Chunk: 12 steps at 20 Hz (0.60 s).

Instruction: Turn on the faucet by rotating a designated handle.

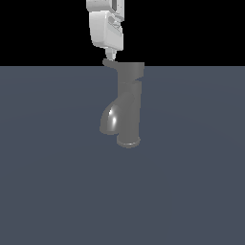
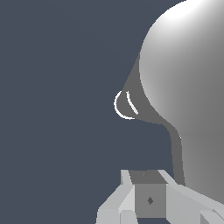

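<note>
Grey faucet upright on tabletop; handle juts from faucet cap toward exterior view's left. Gripper just above handle tip, fingers look pressed together. Push sideways near tip, keep contact low, avoid slipping over.

The faucet stands upright on the table, about midway across the exterior view. Its spout curves out low toward the exterior view's left, while the handle sticks out sideways from the top cap, also toward the exterior view's left. The claw hangs directly above the handle's outer tip, with its fingertips just at that tip.
</note>
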Tool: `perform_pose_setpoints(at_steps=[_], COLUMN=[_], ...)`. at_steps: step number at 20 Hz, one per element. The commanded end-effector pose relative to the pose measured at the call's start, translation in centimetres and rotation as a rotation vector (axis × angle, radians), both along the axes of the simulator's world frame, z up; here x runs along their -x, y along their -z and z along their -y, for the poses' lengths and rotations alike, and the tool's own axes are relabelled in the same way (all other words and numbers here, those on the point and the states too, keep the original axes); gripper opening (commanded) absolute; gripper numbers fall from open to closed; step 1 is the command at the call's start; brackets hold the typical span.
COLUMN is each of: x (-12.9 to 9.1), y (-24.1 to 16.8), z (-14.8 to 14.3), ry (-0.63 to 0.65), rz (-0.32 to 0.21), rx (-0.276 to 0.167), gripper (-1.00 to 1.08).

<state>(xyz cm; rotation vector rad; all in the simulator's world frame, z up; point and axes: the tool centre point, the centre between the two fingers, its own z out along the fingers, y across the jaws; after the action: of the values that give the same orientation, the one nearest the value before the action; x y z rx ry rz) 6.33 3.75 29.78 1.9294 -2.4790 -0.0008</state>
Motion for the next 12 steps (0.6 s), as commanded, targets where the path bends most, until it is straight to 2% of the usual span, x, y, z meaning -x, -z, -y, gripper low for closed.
perform_pose_setpoints(at_steps=[1,12], x=[0.6,3.2], y=[0.0,0.0], z=[-0.3,-1.8], ry=[0.0,0.001], rz=[0.0,0.0], rx=[0.0,0.0], gripper=[-1.0,-1.0])
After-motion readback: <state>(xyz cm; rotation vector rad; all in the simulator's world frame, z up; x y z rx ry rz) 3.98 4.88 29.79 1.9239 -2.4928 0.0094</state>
